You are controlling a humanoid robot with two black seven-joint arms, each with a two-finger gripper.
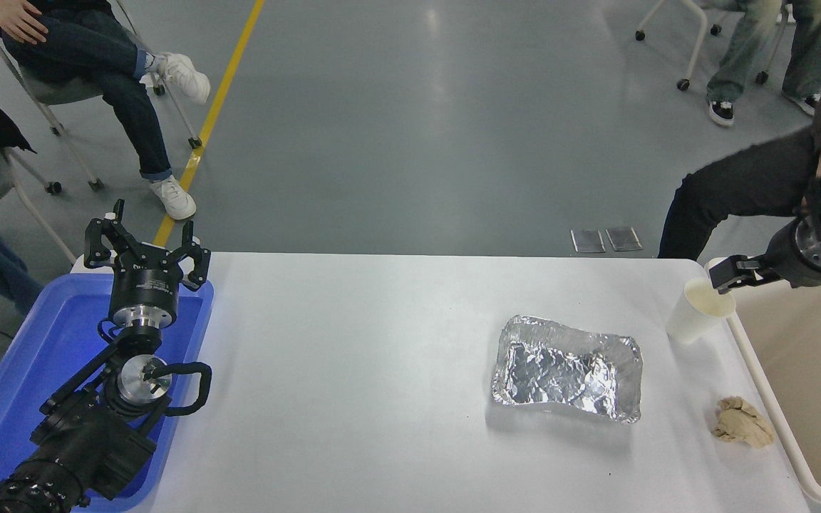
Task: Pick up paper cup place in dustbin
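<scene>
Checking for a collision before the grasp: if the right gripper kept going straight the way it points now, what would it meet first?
The right gripper points mostly down, toward the table, its tip overlapping the cup's rim in this view. The table top would likely come first, though from one camera I cannot tell whether the tip is above or level with the cup's rim.

1 head view, set high on the robot's side, looks forward and down across the white table [382,342] from well back, taking in its whole width and the grey floor [417,128] beyond
</scene>
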